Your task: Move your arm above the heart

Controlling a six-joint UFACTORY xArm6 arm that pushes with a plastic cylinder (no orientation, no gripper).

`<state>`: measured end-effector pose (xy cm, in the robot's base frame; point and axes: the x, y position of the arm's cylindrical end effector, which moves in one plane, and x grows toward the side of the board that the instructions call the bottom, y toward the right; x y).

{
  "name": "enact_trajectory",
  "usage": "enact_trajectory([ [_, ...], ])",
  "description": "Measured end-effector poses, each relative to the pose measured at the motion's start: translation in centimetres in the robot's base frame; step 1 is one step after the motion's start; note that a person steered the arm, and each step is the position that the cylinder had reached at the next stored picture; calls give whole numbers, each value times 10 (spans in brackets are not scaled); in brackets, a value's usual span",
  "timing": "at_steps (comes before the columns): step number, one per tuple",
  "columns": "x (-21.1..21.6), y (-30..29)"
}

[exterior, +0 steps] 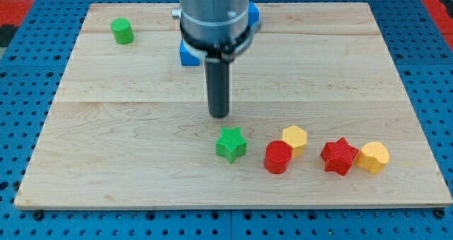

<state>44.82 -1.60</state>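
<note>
My tip [220,115] rests on the board near its middle, just toward the view's top from the green star [231,144], with a small gap between them. A row of blocks lies to the view's right of the star: a red cylinder [278,157], a yellow hexagon [294,138], a red star [339,156] and a yellow block [373,157] that looks like the heart. The yellow heart touches the red star's right side. It is far to the view's right and slightly lower than my tip.
A green cylinder [122,31] stands at the board's top left. Two blue blocks [187,54] [253,14] sit near the top, partly hidden behind my arm. The wooden board [106,127] lies on a blue pegboard surface.
</note>
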Motion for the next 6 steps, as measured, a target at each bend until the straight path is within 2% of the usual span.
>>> enact_trajectory([
  [1, -20, 44],
  [2, -20, 125],
  [4, -10, 208],
  [5, -7, 222],
  [6, 18, 224],
])
